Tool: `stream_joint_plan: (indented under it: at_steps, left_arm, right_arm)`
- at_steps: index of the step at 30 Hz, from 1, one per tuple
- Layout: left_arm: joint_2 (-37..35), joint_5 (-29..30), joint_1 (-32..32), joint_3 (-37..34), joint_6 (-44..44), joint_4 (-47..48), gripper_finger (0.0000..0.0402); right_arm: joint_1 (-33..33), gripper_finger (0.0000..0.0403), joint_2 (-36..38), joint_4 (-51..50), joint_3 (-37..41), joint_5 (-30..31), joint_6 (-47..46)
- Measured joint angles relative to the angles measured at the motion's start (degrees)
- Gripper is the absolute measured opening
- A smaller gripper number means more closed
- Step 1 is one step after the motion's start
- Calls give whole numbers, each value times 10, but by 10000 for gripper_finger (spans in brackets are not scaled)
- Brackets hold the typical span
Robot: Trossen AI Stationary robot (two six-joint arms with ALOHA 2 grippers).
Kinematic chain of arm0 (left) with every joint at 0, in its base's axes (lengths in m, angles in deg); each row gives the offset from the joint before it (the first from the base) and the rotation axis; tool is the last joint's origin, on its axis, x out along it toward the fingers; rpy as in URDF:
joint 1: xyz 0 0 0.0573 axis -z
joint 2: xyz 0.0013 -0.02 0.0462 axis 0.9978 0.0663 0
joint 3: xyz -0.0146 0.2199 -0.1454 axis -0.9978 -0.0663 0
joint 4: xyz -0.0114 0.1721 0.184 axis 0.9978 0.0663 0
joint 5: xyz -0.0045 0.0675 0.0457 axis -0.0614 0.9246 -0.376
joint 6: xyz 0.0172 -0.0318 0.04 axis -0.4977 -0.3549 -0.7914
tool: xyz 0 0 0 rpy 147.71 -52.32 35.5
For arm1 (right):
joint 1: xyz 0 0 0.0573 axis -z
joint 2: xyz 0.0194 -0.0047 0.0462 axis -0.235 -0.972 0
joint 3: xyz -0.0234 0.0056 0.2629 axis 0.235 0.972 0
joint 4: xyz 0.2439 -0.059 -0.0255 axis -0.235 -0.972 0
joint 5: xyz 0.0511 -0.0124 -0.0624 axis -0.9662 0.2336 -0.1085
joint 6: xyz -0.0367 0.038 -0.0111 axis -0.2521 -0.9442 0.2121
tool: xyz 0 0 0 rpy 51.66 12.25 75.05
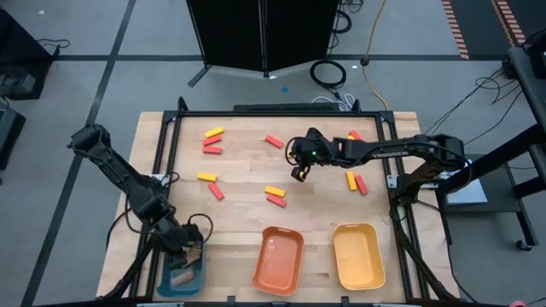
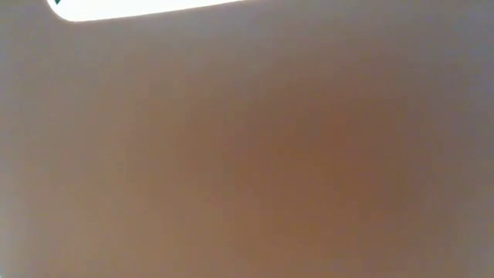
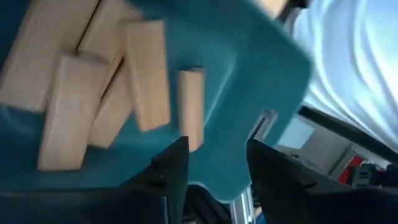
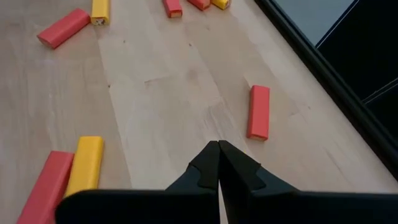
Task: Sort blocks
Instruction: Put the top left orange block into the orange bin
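Sorting in progress, seen from above: the left gripper (image 1: 189,252) hangs over the blue tray (image 1: 181,275) at the table's near left corner, its fingers (image 3: 171,171) parted with nothing between them. Several tan blocks (image 3: 146,74) lie heaped in that tray, one narrow tan block (image 3: 191,107) lying closest to the fingertips, apart from the heap. The right gripper (image 1: 299,173) hovers over the bare middle of the table (image 1: 247,213) with its fingers pressed together and empty. Red and yellow blocks lie scattered on the wood: a red block (image 4: 259,112) ahead of the right gripper, a yellow block (image 4: 85,165) and a second red block (image 4: 47,186) side by side nearer to it. The orange tray (image 1: 280,258) and yellow tray (image 1: 358,255) stand at the near edge; neither shows a block in it.

Risks, as judged: a lift of the left arm along a tilted path could catch the tray rim and shift the tray. A descent by the right gripper with fingers closed would push a block rather than grasp it. The paired yellow and red blocks touch, so a grasp of one may drag the other.

Pose: the left arm is folded low, wrist angled down into the tray. The right arm reaches in from the right edge, stretched long, wrist pitched down toward the table. The low view shows only blur.
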Motion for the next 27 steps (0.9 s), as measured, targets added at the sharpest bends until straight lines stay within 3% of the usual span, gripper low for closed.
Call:
stream_joint_plan:
  at_steps: [2, 6, 13, 20, 24, 27]
  left_arm:
    - [4, -19, -4, 0, -4, 5, 176]
    - [-1, -42, -32, 0, -105, 8, 192]
    - [-44, 122, -119, 0, -362, 6, 194]
    - [-78, 345, -211, 0, -718, -74, 194]
    - [-84, 360, -278, 0, -831, -171, 194]
    - [-87, 342, -327, -1, -878, -192, 194]
  right_arm:
    - [1, 0, 0, 1, 0, 0, 0]
    - [1, 0, 0, 1, 0, 0, 0]
    - [-8, 0, 0, -23, 0, -16, -16]
    - [-15, 0, 46, -221, -4, -30, -85]
    - [-26, 0, 90, -295, -4, -30, -104]
    - [-27, 0, 129, -286, 2, -32, -61]
